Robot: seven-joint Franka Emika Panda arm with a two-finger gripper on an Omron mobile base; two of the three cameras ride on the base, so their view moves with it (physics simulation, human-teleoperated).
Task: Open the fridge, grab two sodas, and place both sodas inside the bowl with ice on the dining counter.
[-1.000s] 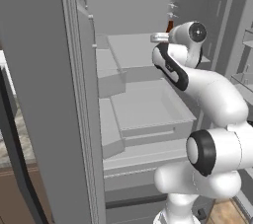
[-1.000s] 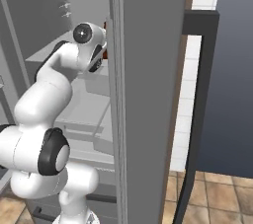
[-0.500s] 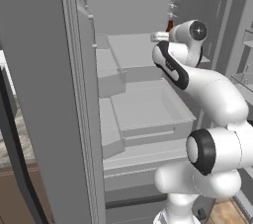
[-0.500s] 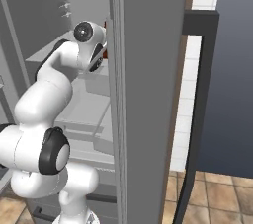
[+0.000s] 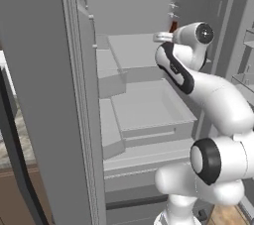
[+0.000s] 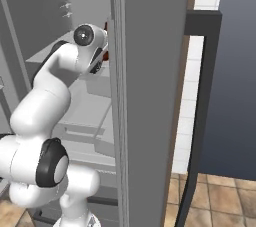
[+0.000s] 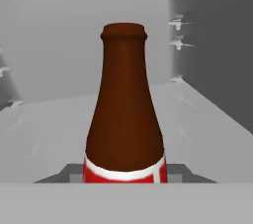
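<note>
The gripper was mostly cut off at the bottom of the hand view, only grey finger tips peeking out on either side of the cola bottle. Its jaws sat narrowed against the bottle's red label, clamped on it. The bottle stood upright on a pale shelf inside the open fridge, its dark-brown neck rising mid-frame. In the left base view, the arm's wrist hid most of the bottle, leaving a dark-red sliver. In the right base view, the fridge door covered the hand.
</note>
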